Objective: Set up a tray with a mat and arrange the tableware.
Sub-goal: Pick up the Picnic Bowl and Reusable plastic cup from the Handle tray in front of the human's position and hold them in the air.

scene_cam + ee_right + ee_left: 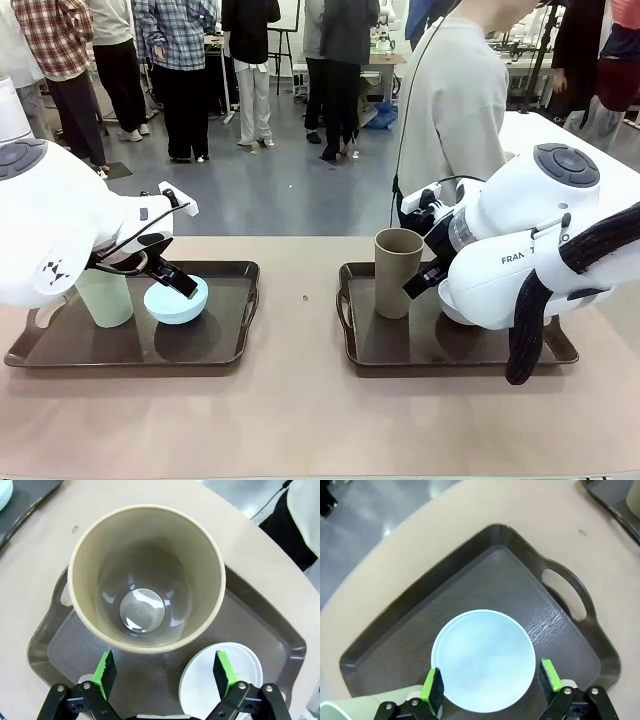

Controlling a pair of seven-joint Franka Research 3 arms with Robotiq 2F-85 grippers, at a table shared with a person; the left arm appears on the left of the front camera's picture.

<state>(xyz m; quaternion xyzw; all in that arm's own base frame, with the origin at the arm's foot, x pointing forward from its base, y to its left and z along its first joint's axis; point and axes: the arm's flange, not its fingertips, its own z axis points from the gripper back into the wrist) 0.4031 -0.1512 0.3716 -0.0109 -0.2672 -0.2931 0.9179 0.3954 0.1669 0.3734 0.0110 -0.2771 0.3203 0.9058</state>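
My left tray [130, 368] holds the pale green tumbler [105, 297] at nine o'clock of the light blue bowl [178, 305], left jaws released over it; the right tray [400, 345] holds the taupe tumbler [396, 272] and white bowl [200, 687] under released right jaws; mats look unlaid on this beige tabletop [300, 420], people [180, 60] at twelve o'clock.

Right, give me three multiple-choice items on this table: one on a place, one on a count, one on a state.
1. The light blue round bowl sits: A on the left dark plastic tray; B on the floor; C inside a tumbler.
2. Dark trays on the table: A one; B two; C three.
3. The taupe plastic tumbler is: A lying down; B full; C upright, empty.
1A, beside the pale green tumbler; 2B, that one plus the right tray; 3C, its bare bottom shows.
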